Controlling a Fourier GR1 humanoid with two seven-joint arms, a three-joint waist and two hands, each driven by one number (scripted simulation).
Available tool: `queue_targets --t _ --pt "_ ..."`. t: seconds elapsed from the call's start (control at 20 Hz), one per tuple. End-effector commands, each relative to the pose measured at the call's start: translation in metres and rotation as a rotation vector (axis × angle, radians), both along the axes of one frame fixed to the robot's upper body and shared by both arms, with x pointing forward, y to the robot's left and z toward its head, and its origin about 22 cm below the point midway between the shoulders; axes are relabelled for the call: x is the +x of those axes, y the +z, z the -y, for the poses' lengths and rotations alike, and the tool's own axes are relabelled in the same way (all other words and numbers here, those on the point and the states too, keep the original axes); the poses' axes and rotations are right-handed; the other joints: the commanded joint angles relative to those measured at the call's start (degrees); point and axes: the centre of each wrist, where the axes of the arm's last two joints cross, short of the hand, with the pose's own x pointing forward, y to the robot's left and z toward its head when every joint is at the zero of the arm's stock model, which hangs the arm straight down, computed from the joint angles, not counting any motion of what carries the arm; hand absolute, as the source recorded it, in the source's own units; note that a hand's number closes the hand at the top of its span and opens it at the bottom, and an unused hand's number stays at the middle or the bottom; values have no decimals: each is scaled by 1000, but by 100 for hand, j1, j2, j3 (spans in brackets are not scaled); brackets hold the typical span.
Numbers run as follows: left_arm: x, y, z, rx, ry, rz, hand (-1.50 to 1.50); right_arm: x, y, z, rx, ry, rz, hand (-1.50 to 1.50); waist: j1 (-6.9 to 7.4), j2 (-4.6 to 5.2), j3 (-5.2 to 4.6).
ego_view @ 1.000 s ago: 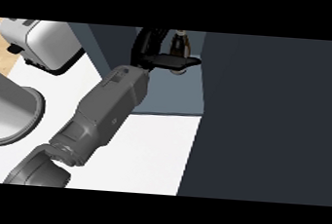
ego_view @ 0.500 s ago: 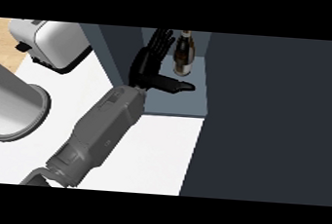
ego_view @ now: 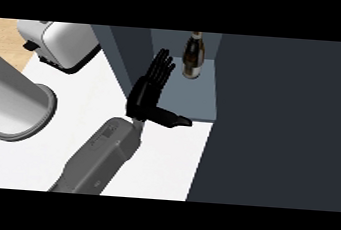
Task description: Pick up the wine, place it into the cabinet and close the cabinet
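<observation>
We see the wine bottle (ego_view: 193, 56) standing upright inside the cabinet (ego_view: 194, 97), on its pale shelf floor towards the back; nothing is touching it. Just to its left is the left hand (ego_view: 148, 92), its fingers (ego_view: 161, 66) straight and together, pointing up into the cabinet, and its thumb (ego_view: 171, 120) stuck out to the right over the shelf's front edge; it holds nothing. The grey forearm (ego_view: 100, 157) runs down across the white worktop (ego_view: 167, 159). The dark cabinet door (ego_view: 284, 120) fills the right side. At the left we note a silver toaster (ego_view: 60, 43) and a large grey cylinder (ego_view: 11, 103).
</observation>
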Motion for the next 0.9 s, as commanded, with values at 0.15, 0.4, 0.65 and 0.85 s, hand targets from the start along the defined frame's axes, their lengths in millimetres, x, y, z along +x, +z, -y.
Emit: queue_targets --t 0.15,0.4,0.65,0.85 --pt "-49 1 -8 -37 -2 -24 -150 -28 43 3 80 49 13 -150 -1 19 3" --pt "-77 -5 -37 -72 13 -39 -150 -28 46 4 53 61 24 -150 -77 58 1" --pt "-113 -11 -72 -95 23 -30 -150 -27 45 1 -10 137 5 -150 -36 64 -4" --pt "-117 -16 -93 -84 48 -2 -150 -27 49 2 8 206 15 -150 -53 88 -5"
